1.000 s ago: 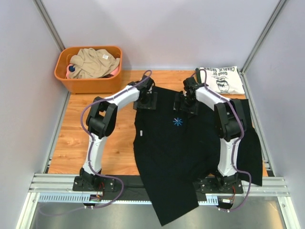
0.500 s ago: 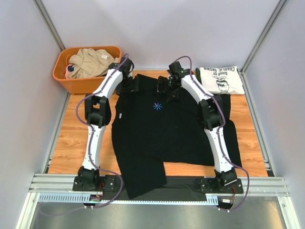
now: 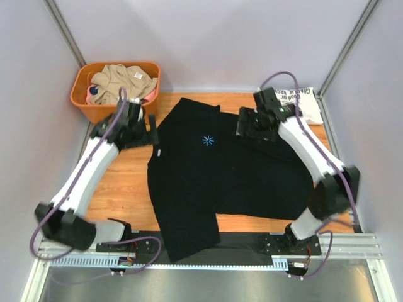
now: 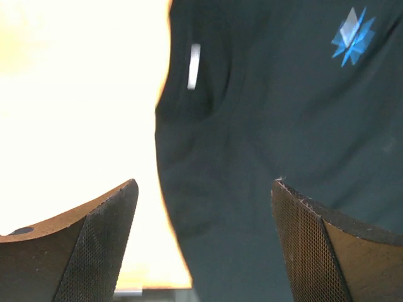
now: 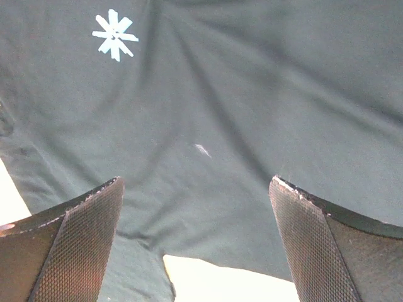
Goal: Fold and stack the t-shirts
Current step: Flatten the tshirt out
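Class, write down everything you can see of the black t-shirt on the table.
The black t-shirt is plain soft cloth, with a small light-blue starburst mark and a tiny white tag near one edge. It lies spread, unfolded and wrinkled, on the wooden table, one corner trailing over the near edge. The left pincer and right pincer hang open over it, gripping nothing.

On the white t-shirt (image 3: 311, 109) I can read "CHARLIE", printed upside down from where I stand (the rest is partly covered). The black t-shirt (image 3: 214, 182) carries only a light-blue starburst mark (image 3: 206, 139). Its small white tag (image 4: 194, 66) is too blurred to read.
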### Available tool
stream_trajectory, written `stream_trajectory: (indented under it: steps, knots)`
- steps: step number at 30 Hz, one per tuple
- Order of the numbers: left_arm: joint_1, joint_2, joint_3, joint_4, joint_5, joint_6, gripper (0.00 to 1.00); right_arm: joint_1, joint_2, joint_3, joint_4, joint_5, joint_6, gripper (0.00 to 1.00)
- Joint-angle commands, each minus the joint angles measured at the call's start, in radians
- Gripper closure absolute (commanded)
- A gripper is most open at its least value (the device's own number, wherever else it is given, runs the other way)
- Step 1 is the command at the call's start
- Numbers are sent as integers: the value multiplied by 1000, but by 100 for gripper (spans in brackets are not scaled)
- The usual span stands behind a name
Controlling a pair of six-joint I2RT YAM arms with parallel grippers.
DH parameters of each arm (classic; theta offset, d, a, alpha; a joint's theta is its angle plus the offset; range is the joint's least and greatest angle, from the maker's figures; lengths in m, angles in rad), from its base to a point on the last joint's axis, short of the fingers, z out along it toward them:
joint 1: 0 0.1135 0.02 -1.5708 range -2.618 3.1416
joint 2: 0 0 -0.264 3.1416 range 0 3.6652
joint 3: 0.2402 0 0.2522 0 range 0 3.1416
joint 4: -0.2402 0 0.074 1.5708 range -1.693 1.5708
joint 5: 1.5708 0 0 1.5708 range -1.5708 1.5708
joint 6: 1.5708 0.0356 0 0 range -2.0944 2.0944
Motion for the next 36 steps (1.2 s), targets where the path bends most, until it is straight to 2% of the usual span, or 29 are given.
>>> stream_trajectory:
  steps: [1, 2, 5, 9, 10, 11, 12, 14, 15, 17, 18, 21, 28, 31, 32, 34, 35, 36]
  knots:
    - [-64, -118, -323, 1, 21, -127, 8, -15, -296, -210, 51, 195, 117, 0]
    - [-95, -190, -362, -5, 19, -165, 8, -22, -363, -352, 68, 197, 148, 0]
    - [-241, -310, -491, -42, 7, -280, 9, -61, -608, -600, 134, 167, 280, 0]
    - [-421, -444, -646, -89, 38, -470, 11, -78, -841, -781, 116, 192, 369, 0]
    - [-457, -474, -673, -96, 41, -471, 13, -79, -871, -807, 110, 197, 369, 0]
    - [-494, -526, -700, -91, 48, -533, 14, -85, -904, -837, 101, 199, 398, 0]
    - [-581, -545, -751, -87, 62, -593, 16, -96, -978, -894, 84, 206, 423, 0]
    - [-672, -557, -792, -80, 71, -648, 18, -105, -1067, -965, 74, 212, 503, 0]
    - [-771, -553, -812, -80, 65, -682, 18, -108, -1113, -1027, 71, 214, 530, 0]
    - [-868, -531, -853, -53, 53, -788, 18, -110, -1236, -1069, 67, 216, 593, 0]
    - [-946, -522, -862, -41, 45, -819, 18, -113, -1263, -1089, 50, 228, 602, 0]
    - [-1031, -478, -884, 12, 42, -894, 19, -113, -1275, -1079, -10, 293, 622, 0]
    - [-1062, -349, -976, 289, 104, -919, 26, -176, -1175, -1042, -28, 320, 608, 0]
    - [-1065, -295, -985, 347, 125, -903, 38, -211, -1149, -1029, -21, 335, 598, 0]
    - [-1063, -284, -985, 357, 123, -900, 50, -220, -1139, -1034, -16, 331, 595, 0]
    - [-1065, -263, -984, 378, 113, -894, 65, -254, -1116, -1046, -10, 321, 616, 0]
    - [-1063, -264, -979, 377, 111, -890, 92, -265, -1112, -1068, -4, 312, 628, 2]
    - [-1062, -273, -956, 363, 58, -884, 100, -280, -1115, -1083, 8, 303, 640, 3]
